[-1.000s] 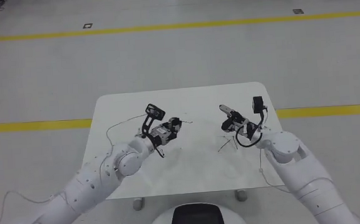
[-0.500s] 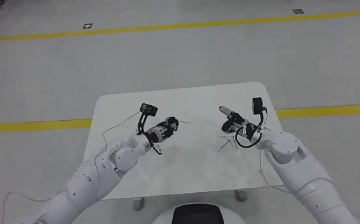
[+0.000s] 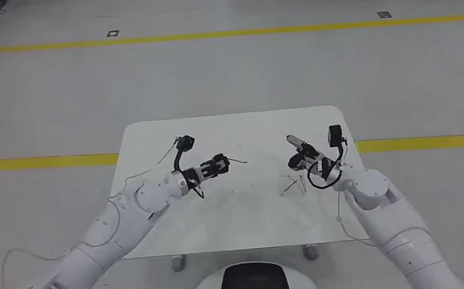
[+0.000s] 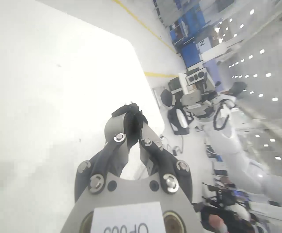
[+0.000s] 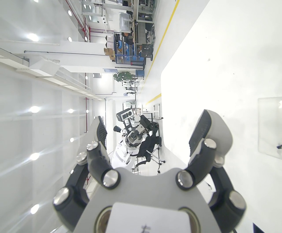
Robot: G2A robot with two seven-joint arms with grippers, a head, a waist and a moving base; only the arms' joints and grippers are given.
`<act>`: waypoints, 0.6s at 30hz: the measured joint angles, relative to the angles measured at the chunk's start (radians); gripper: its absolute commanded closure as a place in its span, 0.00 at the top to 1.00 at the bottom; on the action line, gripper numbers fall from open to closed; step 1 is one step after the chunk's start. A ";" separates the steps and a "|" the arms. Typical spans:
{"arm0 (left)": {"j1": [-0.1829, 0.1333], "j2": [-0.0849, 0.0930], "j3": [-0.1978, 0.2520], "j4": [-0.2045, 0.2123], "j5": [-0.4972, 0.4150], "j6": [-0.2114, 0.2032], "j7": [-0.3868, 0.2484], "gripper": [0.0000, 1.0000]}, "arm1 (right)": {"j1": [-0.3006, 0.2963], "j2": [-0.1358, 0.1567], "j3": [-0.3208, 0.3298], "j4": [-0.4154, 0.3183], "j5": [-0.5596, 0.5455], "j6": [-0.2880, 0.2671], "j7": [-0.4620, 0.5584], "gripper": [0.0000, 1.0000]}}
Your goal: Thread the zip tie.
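Pinching a thin black zip tie (image 3: 238, 159) between clenched fingertips, the left gripper (image 3: 223, 161) hangs above the white table (image 3: 245, 216), over the left half and close to the table's middle. The tie's free length pokes out roughly level toward the table's right side. Seen from the left wrist, the same gripper (image 4: 132, 113) has its two dark pads pressed tight together, a scrap of black caught at their tips, with the table's rounded corner beyond.

Across the table's middle and well apart from its partner, the right gripper (image 3: 294, 144) is held above the table's right half, near the right edge. From the right wrist, this gripper (image 5: 152, 121) is released, its ribbed fingers (image 5: 201, 130) spread wide, one over the table's surface and the other out past the table's edge.

A few loose zip ties (image 3: 291, 186) lie scattered flat on the table's right half, on the robot's side of the right gripper and apart from both tools.

A pale see-through sheet (image 5: 267, 125) rests flat on the table, with a small dark speck at one edge. What it is cannot be told, nor where on the table it lies.
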 measured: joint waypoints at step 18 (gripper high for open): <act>-0.024 -0.024 -0.021 0.066 -0.113 0.001 -0.112 0.00 | 0.011 -0.002 -0.011 0.015 -0.046 -0.071 0.031 1.00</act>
